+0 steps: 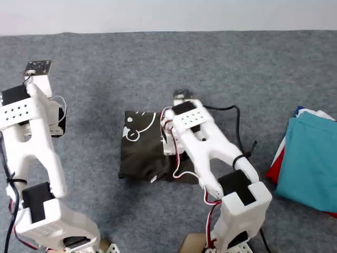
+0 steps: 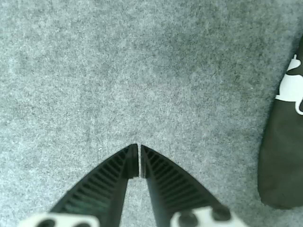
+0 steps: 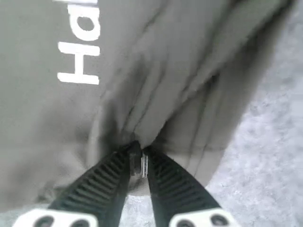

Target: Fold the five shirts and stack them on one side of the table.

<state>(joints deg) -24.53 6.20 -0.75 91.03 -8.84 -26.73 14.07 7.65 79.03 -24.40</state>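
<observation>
At the middle of the grey table [image 1: 247,68] lies a folded black shirt [image 1: 139,155]. It is nearly square, with the white cartoon print at the far end. The right arm stretches forward over the shirt's right edge, wrist tipped down, and the right hand [image 3: 137,161] pinches a bunched fold of the black cloth. The left arm stands at the table's left side, apart from the shirt, its left hand [image 2: 139,163] pressed together over bare table. A stack of folded shirts [image 1: 308,163], teal on top, sits at the right edge
</observation>
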